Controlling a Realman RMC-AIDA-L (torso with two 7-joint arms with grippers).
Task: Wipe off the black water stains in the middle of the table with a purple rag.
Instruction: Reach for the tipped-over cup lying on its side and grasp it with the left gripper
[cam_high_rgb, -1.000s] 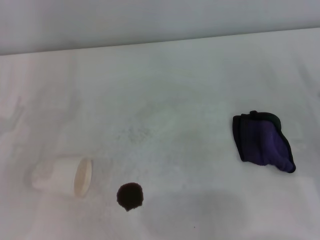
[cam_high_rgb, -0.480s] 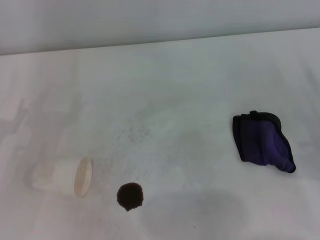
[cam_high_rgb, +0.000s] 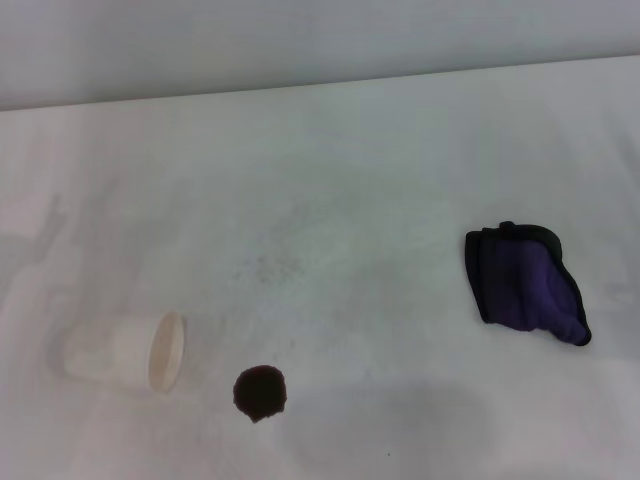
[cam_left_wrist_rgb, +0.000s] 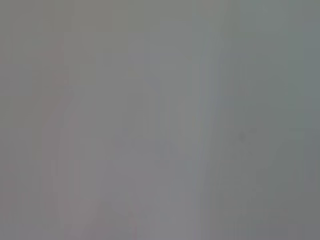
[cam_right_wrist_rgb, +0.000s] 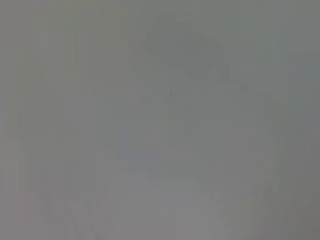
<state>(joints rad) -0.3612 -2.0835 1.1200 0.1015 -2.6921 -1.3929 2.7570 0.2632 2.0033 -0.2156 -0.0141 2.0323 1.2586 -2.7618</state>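
In the head view the black water stain (cam_high_rgb: 260, 392) is a small roundish dark blot on the white table (cam_high_rgb: 350, 180), near the front and left of centre. The purple rag (cam_high_rgb: 526, 285) lies bunched on the table at the right, well apart from the stain. Neither gripper shows in the head view. Both wrist views show only plain grey with no object or finger.
A white paper cup (cam_high_rgb: 128, 352) lies on its side just left of the stain, its mouth facing the stain. The table's far edge (cam_high_rgb: 320, 88) runs across the back of the view. Faint grey speckles mark the table's middle.
The cup has not moved. The stain and the rag have not moved.
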